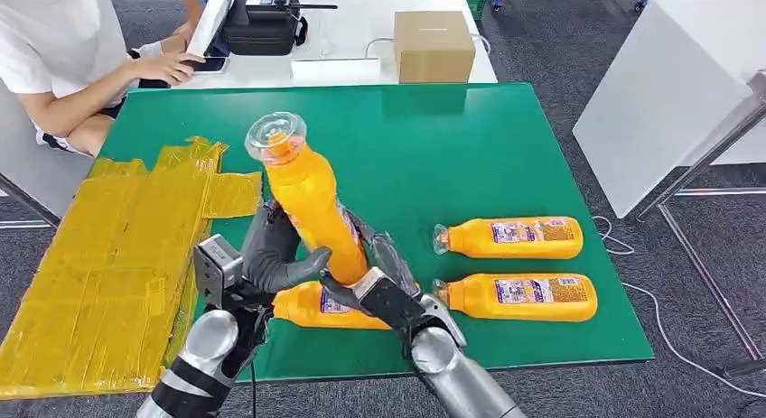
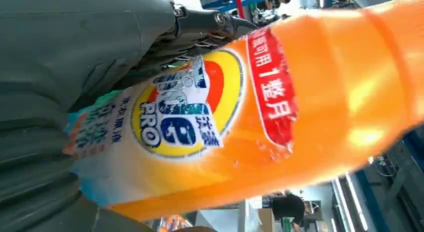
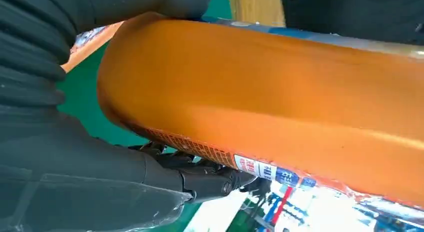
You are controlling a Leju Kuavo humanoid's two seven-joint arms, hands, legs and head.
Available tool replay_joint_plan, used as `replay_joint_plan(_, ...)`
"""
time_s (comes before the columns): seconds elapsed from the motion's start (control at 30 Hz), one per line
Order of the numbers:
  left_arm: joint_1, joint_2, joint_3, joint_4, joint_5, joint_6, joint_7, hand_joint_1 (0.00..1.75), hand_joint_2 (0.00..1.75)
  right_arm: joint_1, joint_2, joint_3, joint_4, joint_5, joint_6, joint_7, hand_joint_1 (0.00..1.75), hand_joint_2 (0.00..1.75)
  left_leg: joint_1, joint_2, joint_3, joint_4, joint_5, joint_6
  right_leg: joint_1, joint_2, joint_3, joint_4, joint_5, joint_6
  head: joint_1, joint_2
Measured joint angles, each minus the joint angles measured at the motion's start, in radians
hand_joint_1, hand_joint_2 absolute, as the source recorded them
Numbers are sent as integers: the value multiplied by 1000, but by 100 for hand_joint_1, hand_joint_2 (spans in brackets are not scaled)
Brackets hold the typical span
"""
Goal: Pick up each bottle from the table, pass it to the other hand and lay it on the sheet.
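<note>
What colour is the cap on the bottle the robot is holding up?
The cap is clear, see-through plastic on the orange bottle; the head view shows it best.

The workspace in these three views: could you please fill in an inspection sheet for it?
Surface: green table top, with a yellow sheet over its left edge.
Job's things: one orange bottle held nearly upright, clear cap up; three orange bottles lying flat, two on the right, one under the hands.
Clutter: nothing seen on the green top.
Hands: left hand and right hand both grip the raised bottle low on its body.
Cables: a white cable on the floor to the right.
Surroundings: a white table behind with a cardboard box and a black case; a seated person; a white board.
</note>
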Motion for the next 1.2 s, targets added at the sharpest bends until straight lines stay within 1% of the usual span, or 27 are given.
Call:
replay_joint_plan(0.07,2,0,0,0,2,-2,0,0,175,-3,0,-3,6,6,-5,3,175,175,0,0,0,0,0,0,0,0,0,0,0,0,0,0)
replay_joint_plan(0.23,3,0,0,0,10,-10,0,0,175,-13,0,5,23,109,-55,5,175,175,0,0,0,0,0,0,0,0,0,0,0,0,0,0)
replay_joint_plan(0.37,3,1,4,0,12,-12,1,0,175,-25,-4,45,38,261,-130,15,175,175,0,0,0,0,0,0,0,0,0,0,0,0,0,0)
replay_joint_plan(0.53,4,4,18,4,18,-13,4,0,175,-39,-13,85,42,375,-177,32,175,175,0,0,0,0,0,0,0,0,0,0,0,0,0,0)
replay_joint_plan(0.77,6,6,39,23,30,-21,5,0,175,-70,-29,132,42,456,-180,60,175,175,0,0,0,0,0,0,0,0,0,0,0,0,0,0)
replay_joint_plan(0.93,5,5,53,42,32,-29,5,0,175,-84,-36,155,43,468,-180,75,175,175,0,0,0,0,0,0,0,0,0,0,0,0,0,0)
replay_joint_plan(0.97,5,5,53,44,33,-29,4,175,175,-85,-37,156,44,469,-180,75,175,175,0,0,0,0,0,0,0,0,0,0,0,0,0,0)
replay_joint_plan(1.2,6,1,65,58,55,-1,-16,175,175,-97,-45,175,45,465,-178,85,175,175,0,0,0,0,0,0,0,0,0,0,0,0,0,0)
